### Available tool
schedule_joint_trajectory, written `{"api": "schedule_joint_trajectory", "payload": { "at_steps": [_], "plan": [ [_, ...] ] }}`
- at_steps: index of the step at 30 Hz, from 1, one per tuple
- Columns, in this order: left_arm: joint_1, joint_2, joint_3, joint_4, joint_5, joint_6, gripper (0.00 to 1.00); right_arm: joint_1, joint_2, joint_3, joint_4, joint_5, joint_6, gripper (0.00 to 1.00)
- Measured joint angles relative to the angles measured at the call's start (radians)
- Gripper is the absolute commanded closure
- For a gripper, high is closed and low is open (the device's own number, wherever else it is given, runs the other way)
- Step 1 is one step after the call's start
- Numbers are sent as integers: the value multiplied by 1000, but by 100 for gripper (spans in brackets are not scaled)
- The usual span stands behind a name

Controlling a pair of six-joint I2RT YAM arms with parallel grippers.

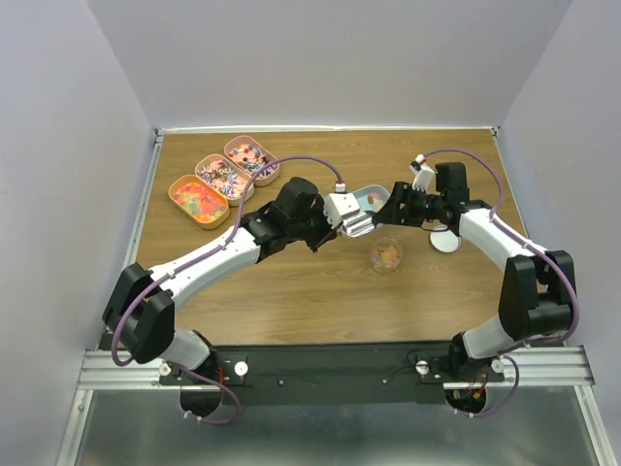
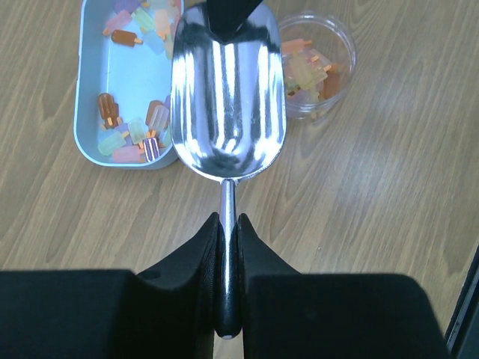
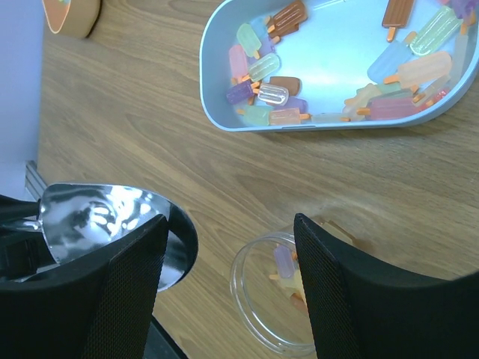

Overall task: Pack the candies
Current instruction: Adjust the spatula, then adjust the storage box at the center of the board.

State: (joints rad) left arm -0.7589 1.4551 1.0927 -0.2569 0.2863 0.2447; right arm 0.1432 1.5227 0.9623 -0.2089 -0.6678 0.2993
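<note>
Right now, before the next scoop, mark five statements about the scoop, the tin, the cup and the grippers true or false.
1. The left gripper is shut on the handle of the silver scoop. True.
2. The clear cup holds some candies. True.
3. The scoop's bowl is heaped with candies. False: the bowl is empty.
4. The light blue tin is empty. False: popsicle-shaped candies lie in it.
5. The right gripper is clamped on the white lid. False: its jaws stand open and hold nothing, and the lid lies apart from it.
</note>
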Motion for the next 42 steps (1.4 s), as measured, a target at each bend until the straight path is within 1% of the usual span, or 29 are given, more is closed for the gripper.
{"api": "schedule_joint_trajectory", "payload": {
  "at_steps": [14,26,30,34,39,42],
  "plan": [
    [26,-23,-23,110,91,-52,100,0,19,0,3,0,0,26],
    [35,-23,-29,162,113,-71,100,6,35,1,2,13,-1,26],
    [59,-21,-29,153,105,-63,100,6,35,29,-4,56,-1,26],
    [92,-3,-20,127,76,-39,100,6,51,96,-3,134,-3,25],
    [126,49,27,69,38,0,100,6,132,203,-9,237,-28,26],
    [138,104,93,26,12,25,100,6,203,262,-15,296,-50,33]
  ]
}}
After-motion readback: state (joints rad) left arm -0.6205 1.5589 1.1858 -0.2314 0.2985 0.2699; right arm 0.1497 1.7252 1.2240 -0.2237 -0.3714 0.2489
